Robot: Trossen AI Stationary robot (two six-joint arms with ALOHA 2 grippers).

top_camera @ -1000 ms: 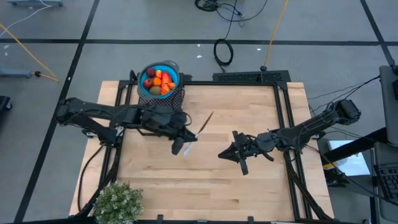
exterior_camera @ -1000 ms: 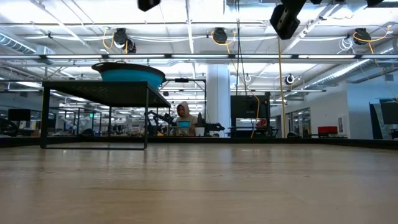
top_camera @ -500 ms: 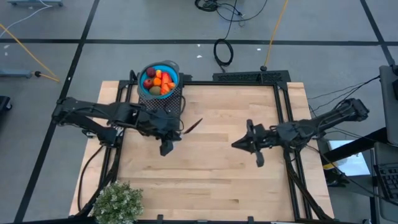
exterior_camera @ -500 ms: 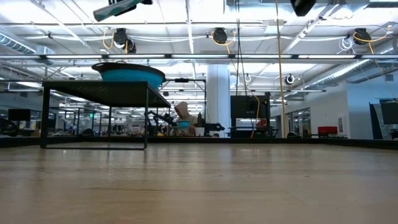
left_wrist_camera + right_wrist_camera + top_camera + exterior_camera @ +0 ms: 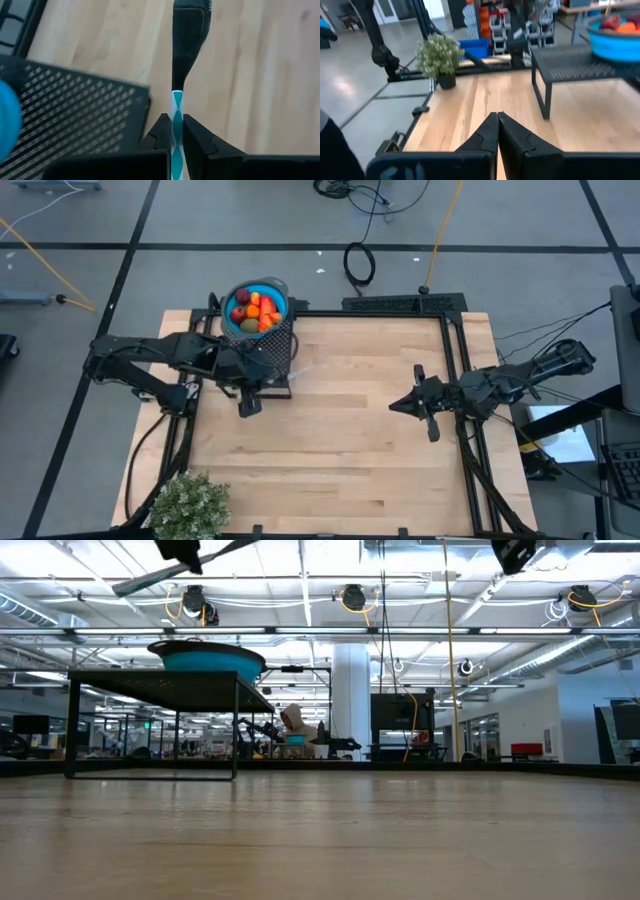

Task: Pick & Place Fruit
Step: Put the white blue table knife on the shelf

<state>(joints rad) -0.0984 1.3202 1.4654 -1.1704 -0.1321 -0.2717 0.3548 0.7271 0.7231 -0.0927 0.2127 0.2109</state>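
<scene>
The fruit [image 5: 255, 310] lay piled in a blue bowl [image 5: 277, 287] that stood on a black mesh stand [image 5: 272, 346] at the far left corner of the wooden tabletop [image 5: 340, 440]. The left end effector [image 5: 172, 131] hung just beside the stand's near edge, its fingers [image 5: 159, 132] clamped on the white and blue handle of a slim utensil [image 5: 187, 47] whose dark head pointed out over the bare wood. The right end effector [image 5: 498, 131] hung above the right half of the tabletop, well apart from the stand, with its fingers pressed together and nothing between them. A bushy green plant [image 5: 188, 505] stood at the near left corner.
</scene>
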